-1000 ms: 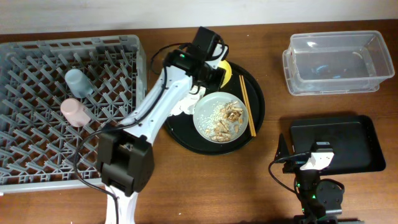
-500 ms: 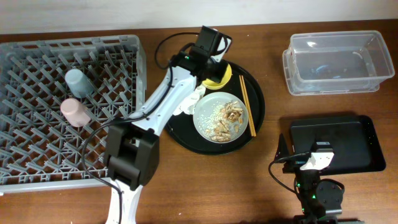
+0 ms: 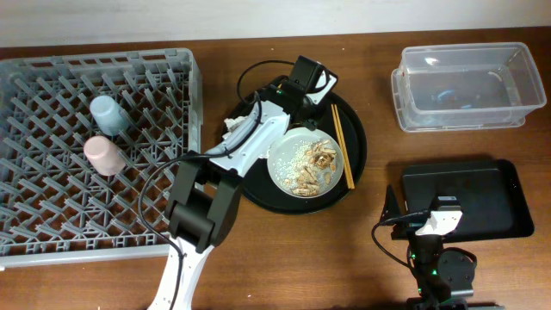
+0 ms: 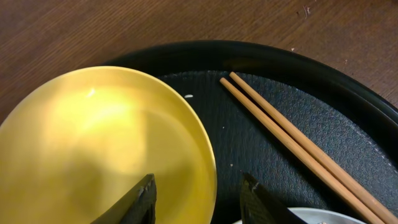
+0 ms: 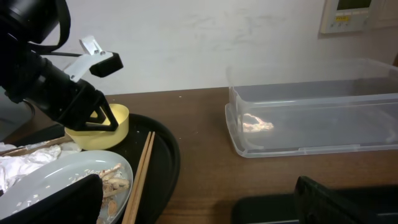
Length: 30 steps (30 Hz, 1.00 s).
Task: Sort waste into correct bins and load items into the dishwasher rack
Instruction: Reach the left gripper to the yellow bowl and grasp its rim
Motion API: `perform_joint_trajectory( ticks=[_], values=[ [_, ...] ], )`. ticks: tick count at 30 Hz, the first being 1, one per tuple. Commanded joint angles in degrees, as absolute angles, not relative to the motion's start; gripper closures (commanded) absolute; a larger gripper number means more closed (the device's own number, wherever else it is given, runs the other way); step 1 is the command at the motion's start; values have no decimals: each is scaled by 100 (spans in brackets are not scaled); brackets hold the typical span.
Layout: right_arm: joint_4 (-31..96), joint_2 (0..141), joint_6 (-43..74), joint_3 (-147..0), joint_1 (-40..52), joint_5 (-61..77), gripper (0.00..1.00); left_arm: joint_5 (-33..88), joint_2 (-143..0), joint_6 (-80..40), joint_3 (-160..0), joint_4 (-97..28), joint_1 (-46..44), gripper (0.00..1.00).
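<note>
— At the back of the round tray (image 3: 357,138), what has your left gripper (image 4: 199,202) got?

— Nothing yet. Its jaws are spread, astride the right rim of the yellow bowl (image 4: 106,149), with one finger over the inside and one outside (I can't tell whether either touches).

— What worries you?

— A pinch on that thin rim could let the bowl tip or slip once I lift it toward the rack (image 3: 52,198). The outer finger sits near the chopsticks (image 4: 292,143), so closing crooked might nudge them. The plate (image 3: 284,155) of scraps (image 3: 317,165) lies just beside.

— And the pose?

— My left arm (image 3: 250,142) reaches long across the tray, wrist angled down over the bowl. The right gripper (image 5: 199,193) sits by the flat black tray (image 3: 499,202), fingers wide, empty.
</note>
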<state>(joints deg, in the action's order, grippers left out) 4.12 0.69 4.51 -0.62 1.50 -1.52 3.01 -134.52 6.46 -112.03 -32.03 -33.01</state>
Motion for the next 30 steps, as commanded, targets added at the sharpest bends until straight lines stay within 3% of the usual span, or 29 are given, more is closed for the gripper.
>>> perform_joint_trajectory(
  ticks=[1,16,20,24,30],
  values=[
    [451,47,475,-32,187,-220,2,342,-13506,742,-11264,-3175,-3334,58],
    [451,47,475,-32,187,-220,2,322,-13736,740,-11262,-3177,-3339,59],
    [451,47,475,-32,187,-220,2,322,-13736,740,-11262,-3153,-3332,72],
    [451,47,475,-32,187,-220,2,325,-13723,738,-11373,-3183,-3323,99],
    [451,47,475,-32,187,-220,2,327,-13710,663,-11952,-3601,-3323,99]
  ],
)
